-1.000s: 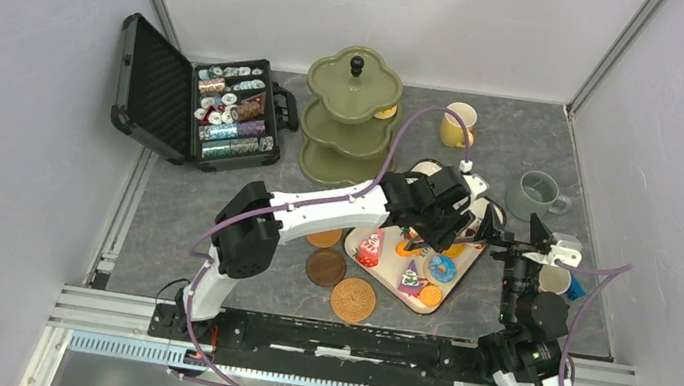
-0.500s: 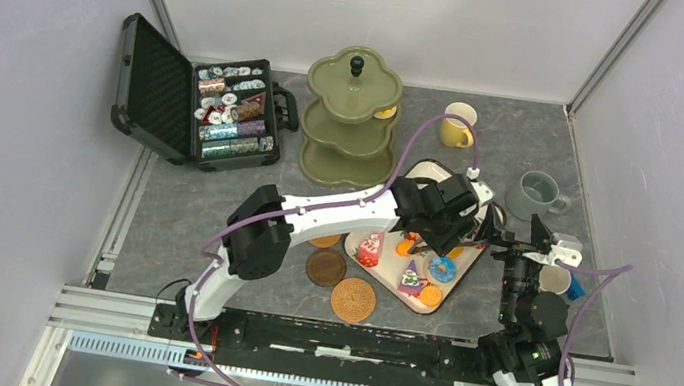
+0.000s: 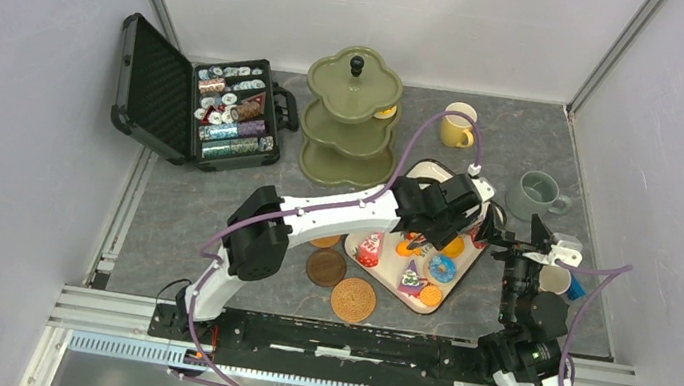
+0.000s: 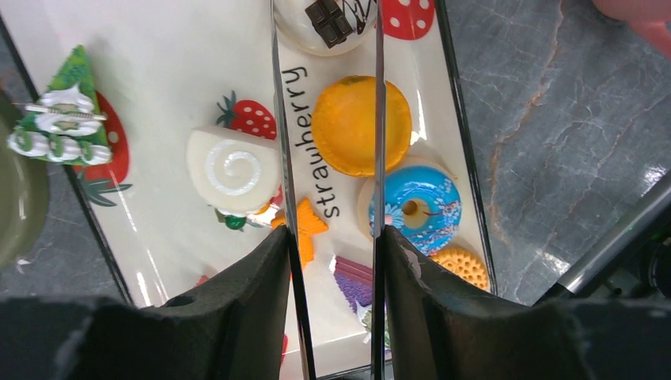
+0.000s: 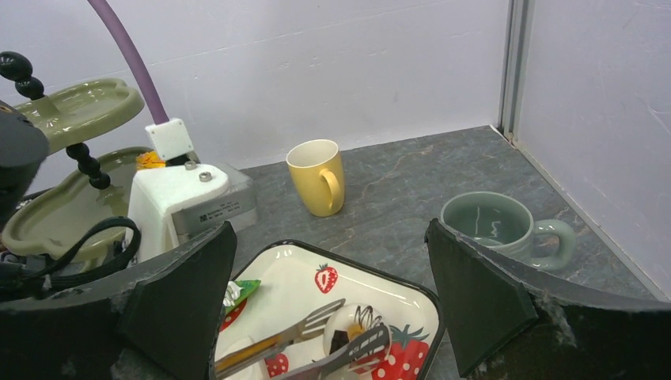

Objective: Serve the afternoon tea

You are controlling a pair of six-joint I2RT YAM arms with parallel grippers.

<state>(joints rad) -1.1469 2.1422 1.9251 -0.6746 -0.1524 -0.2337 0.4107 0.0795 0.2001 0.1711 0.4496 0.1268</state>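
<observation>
Your stand sits at the far middle of the table, and the open chip case is to its left. The strawberry-print tray lies nearer you and to the right of the stand. Your left gripper hangs over the tray and pinches metal tongs, whose arms run narrow and parallel. Your right gripper is spread wide, holds nothing, and is at the tray's right side.

The yellow mug stands upright beyond the tray. The grey-green mug is to its right, well apart. Three coasters lie on the table just beside the tray's left edge.

On the tray, an orange macaron lies under the tongs. You cannot tell whether they touch it. A blue donut is just beside the macaron, and a white swirl roll is left of the tongs.
</observation>
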